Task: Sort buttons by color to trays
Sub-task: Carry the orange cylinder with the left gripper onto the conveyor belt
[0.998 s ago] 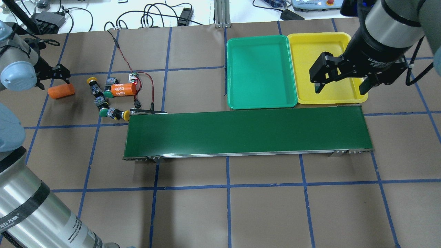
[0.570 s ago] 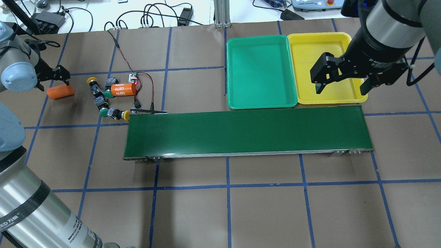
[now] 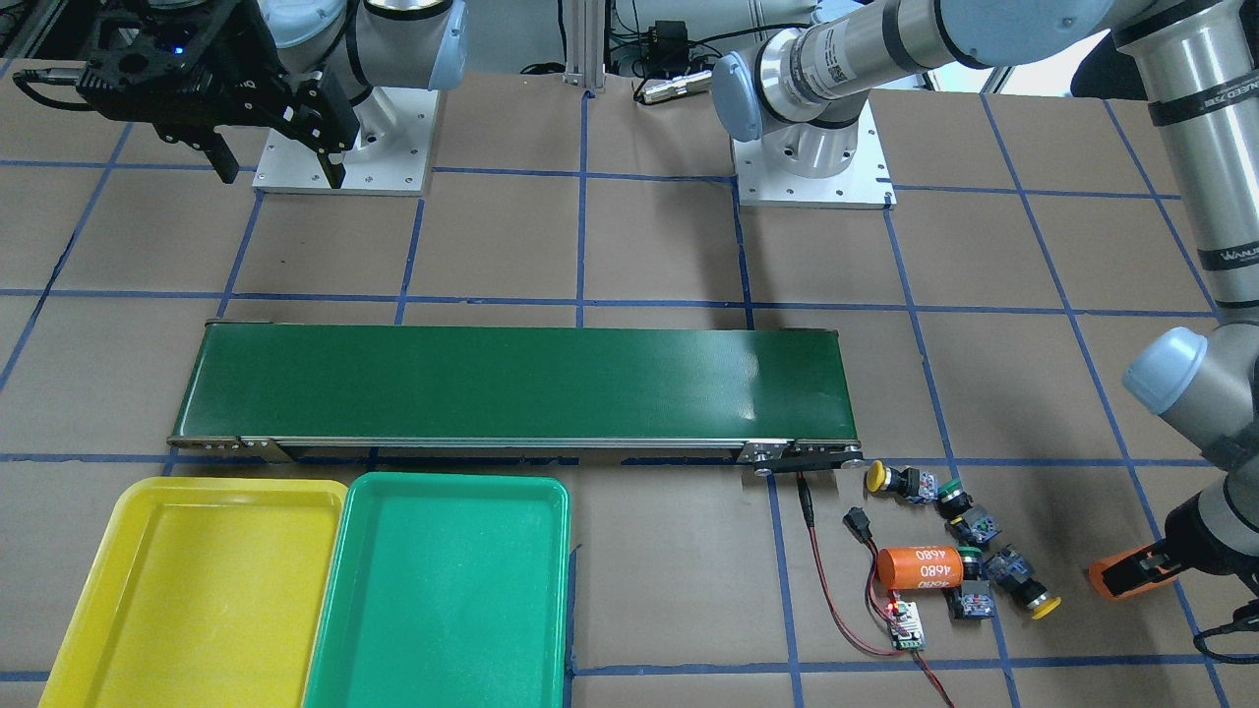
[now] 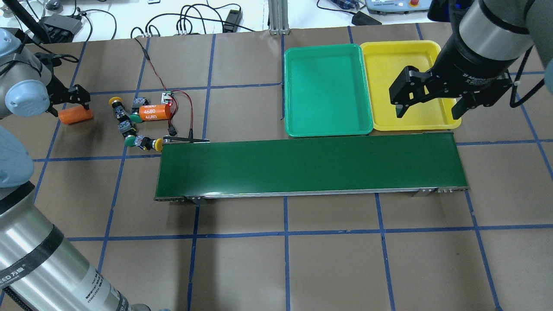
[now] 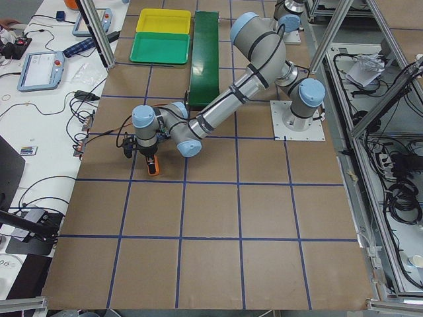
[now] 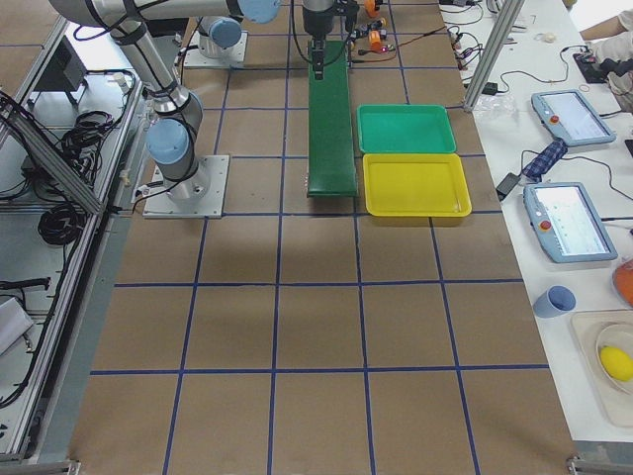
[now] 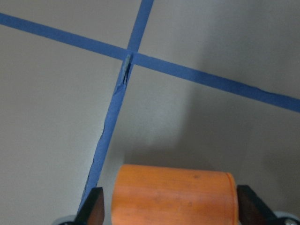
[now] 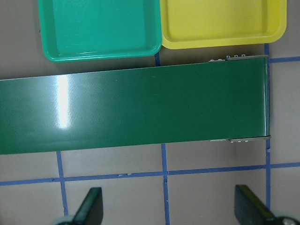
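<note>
Left gripper [image 4: 69, 107]: spread wide astride smooth orange cylinder [image 4: 75, 115], nothing clamped | Right gripper [image 4: 427, 113]: spread, empty, above green conveyor beside shallow yellow plastic tray [image 4: 389, 56]; I judge it placed to receive colour-capped push-buttons [image 4: 125, 125].

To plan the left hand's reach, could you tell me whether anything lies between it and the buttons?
Yes: the left hand straddles a plain orange cylinder, lying short of the buttons; nothing else shows between them.
</note>
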Controlling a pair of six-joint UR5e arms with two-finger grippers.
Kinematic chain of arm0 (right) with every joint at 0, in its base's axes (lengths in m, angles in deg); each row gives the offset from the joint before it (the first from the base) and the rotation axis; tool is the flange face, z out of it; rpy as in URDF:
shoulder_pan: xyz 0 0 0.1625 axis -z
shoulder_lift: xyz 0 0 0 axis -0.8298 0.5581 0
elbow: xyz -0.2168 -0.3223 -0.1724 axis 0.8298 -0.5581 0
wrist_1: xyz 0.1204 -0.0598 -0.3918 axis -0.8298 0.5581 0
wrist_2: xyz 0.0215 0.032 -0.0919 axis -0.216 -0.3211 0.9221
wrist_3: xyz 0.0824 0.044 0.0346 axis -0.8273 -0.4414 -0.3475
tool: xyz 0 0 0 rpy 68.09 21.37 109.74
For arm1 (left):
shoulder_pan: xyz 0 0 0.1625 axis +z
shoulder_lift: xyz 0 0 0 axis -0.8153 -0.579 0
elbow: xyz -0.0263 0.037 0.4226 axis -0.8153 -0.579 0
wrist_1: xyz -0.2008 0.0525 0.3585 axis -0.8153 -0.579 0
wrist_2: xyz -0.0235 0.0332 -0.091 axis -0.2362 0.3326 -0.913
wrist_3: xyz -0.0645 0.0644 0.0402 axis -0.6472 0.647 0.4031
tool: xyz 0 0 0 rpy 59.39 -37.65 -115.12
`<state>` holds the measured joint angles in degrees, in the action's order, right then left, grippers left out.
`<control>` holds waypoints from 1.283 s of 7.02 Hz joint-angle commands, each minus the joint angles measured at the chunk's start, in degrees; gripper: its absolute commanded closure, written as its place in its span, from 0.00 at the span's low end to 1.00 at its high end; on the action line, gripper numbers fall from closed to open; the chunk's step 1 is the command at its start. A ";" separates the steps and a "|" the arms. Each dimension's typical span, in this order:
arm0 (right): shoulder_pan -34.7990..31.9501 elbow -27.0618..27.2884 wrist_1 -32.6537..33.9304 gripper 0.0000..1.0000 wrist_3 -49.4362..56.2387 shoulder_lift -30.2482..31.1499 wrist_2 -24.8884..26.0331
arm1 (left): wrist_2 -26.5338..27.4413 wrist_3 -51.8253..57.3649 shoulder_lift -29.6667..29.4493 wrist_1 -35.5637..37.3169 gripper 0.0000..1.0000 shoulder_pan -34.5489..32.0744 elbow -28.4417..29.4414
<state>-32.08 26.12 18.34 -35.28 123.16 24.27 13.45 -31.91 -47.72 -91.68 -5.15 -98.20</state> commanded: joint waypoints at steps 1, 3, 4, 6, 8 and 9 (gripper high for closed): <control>0.00 0.00 -0.07 0.00 0.01 0.00 -0.09 | -0.16 0.45 -0.42 0.02 0.00 0.00 -0.01; 0.00 0.00 -0.07 0.00 0.01 0.00 0.00 | -0.60 2.10 -0.33 -0.16 0.94 0.00 -0.44; 0.00 0.00 -0.07 0.00 0.01 0.00 0.00 | -0.60 3.34 0.10 -0.24 1.00 -0.26 -0.53; 0.00 0.00 -0.07 0.00 0.01 0.00 0.00 | -0.60 5.79 5.35 -8.89 1.00 -1.14 0.25; 0.00 0.00 -0.07 0.00 0.01 0.00 0.00 | -0.69 7.48 14.29 -21.00 1.00 -5.07 -0.01; 0.00 0.00 -0.07 0.00 0.01 0.00 0.00 | -3.47 7.48 18.17 -24.99 1.00 -7.97 -1.66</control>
<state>-32.08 26.12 18.27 -35.26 123.17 24.27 12.10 -24.70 -34.61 -110.59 -9.94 -98.66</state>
